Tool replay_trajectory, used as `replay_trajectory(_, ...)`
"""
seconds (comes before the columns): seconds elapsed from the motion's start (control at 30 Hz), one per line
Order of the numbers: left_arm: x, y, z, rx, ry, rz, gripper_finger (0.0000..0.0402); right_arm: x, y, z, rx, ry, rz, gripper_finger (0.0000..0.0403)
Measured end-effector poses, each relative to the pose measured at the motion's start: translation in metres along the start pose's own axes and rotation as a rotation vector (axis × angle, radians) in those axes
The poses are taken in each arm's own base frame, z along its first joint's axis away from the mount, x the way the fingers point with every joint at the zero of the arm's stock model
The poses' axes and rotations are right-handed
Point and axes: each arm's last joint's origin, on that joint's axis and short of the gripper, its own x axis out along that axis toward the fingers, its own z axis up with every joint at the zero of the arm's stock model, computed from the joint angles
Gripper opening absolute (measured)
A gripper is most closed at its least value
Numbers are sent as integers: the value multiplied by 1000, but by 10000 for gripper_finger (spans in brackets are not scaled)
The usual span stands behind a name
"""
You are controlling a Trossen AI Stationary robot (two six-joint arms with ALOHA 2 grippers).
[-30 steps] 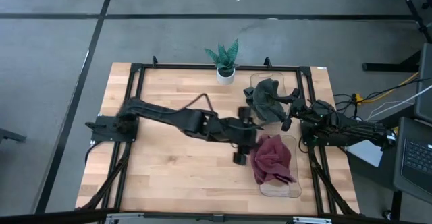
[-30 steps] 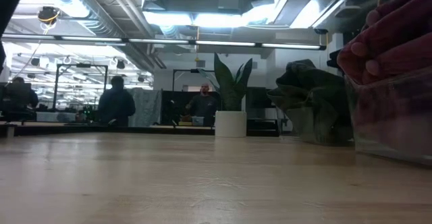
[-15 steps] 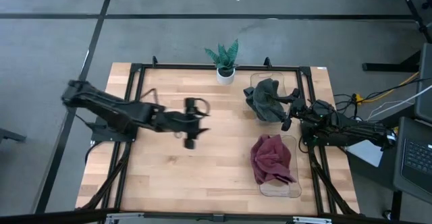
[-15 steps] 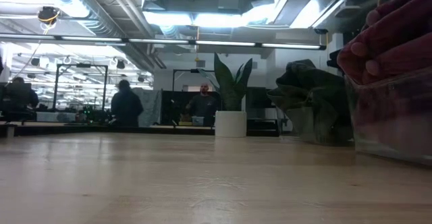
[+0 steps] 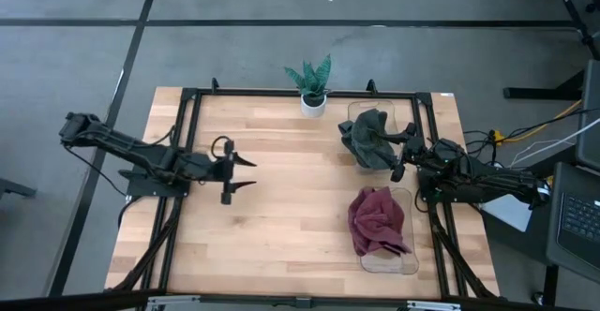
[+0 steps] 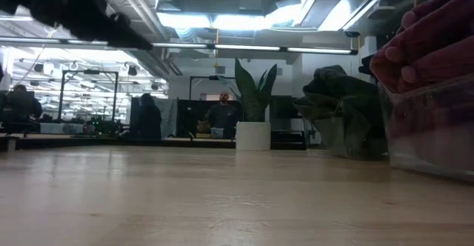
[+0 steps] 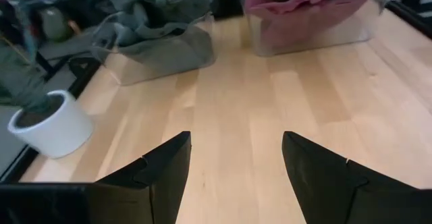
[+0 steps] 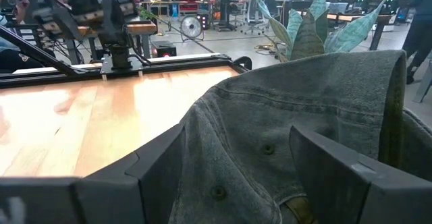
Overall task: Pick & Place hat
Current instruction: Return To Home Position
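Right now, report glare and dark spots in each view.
Low view: ceiling lights glare; the plant stands backlit and dark. High view: even light over the table. Left wrist view: soft sheen on the table beyond the left hand. Right wrist view: likewise.

The tabletop (image 5: 281,227) is pale blond wood laid in narrow strips, edged by a black frame (image 5: 300,93). The left end effector (image 5: 251,174) and the right end effector (image 5: 398,152) are both matt black. Well ahead of the left one, dark red caps (image 5: 378,219) show through a clear bin (image 5: 392,259). Under the right one lie faded grey-green caps (image 5: 368,135). The plant (image 5: 311,75) has green leaves in a white pot (image 5: 313,104). The floor (image 5: 84,58) is grey with dark lines.
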Motion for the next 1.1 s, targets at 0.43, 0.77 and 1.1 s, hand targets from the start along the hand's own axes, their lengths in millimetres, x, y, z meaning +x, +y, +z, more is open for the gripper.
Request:
replay_trajectory(0.43, -10, 5, -60, -12, -219, -42, 230, 0, 0, 0, 0, 0, 0, 264)
replay_trajectory(0.77, -17, 12, -70, -21, -307, -14, 229, 0, 0, 0, 0, 0, 0, 264)
replay_trajectory(1.1, -31, 21, -71, -30, -360, 45, 229, 0, 0, 0, 0, 0, 0, 264)
